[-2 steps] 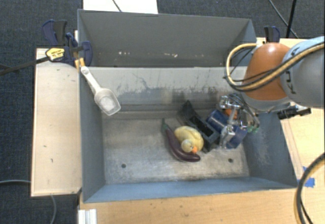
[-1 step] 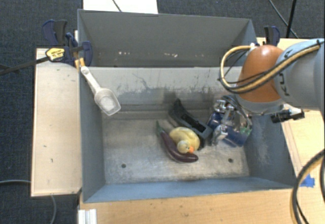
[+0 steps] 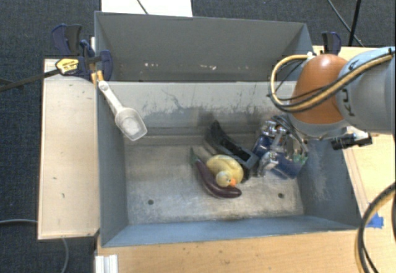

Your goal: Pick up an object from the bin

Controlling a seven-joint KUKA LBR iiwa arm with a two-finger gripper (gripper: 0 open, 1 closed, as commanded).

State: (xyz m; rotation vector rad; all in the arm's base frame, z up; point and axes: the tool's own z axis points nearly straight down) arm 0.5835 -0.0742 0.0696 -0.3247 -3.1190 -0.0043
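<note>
Orange-capped wrist (image 3: 318,89) uppermost; gripper (image 3: 265,157) down at the right of the bin (image 3: 154,203), just beside a black piece (image 3: 223,138), yellow duck (image 3: 224,169) and purple eggplant (image 3: 213,186) mid-floor. Cannot tell jaw state. Seemingly nothing lifted yet; grasp and raise left.

We see a yellow rubber duck (image 3: 225,170) lying on its side mid-floor in the bin (image 3: 154,203), a dark purple aubergine toy (image 3: 212,186) curved against its near side, a black angled piece (image 3: 223,139) just behind it

The bin floor (image 3: 154,197) lies bare at left and front; a duck (image 3: 226,169), eggplant (image 3: 213,187) and black tool (image 3: 223,140) crowd the middle.
</note>
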